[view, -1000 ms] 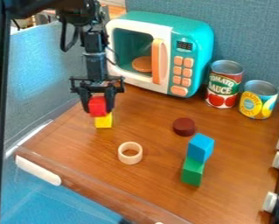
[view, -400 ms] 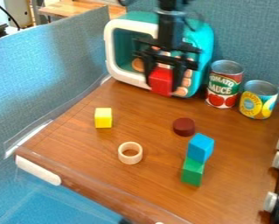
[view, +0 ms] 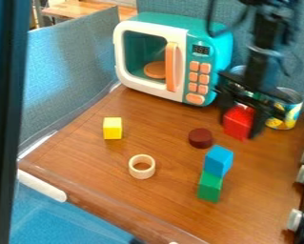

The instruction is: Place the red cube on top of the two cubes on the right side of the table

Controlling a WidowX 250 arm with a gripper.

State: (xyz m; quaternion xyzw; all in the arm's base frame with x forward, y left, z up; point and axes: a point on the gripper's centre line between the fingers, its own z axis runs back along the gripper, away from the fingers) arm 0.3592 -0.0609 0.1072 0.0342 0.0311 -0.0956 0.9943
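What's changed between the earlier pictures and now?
The black two-finger gripper has carried the red cube rightward across the view, from near the yellow cube to the tin cans' side. Nothing was let go. The yellow cube, the blue cube on the green cube, and the pale ring stayed put.

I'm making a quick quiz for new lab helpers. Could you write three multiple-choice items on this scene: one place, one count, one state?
1. What sits on the green cube?
A) wooden ring
B) blue cube
C) dark red disc

2. How many cubes show?
A) two
B) six
C) four

3. The red cube is:
A) held in the gripper
B) inside the microwave
C) under a can

1 B: blue rests directly on green.
2 C: red, blue, green, yellow.
3 A: it sits between the gripper's fingers.
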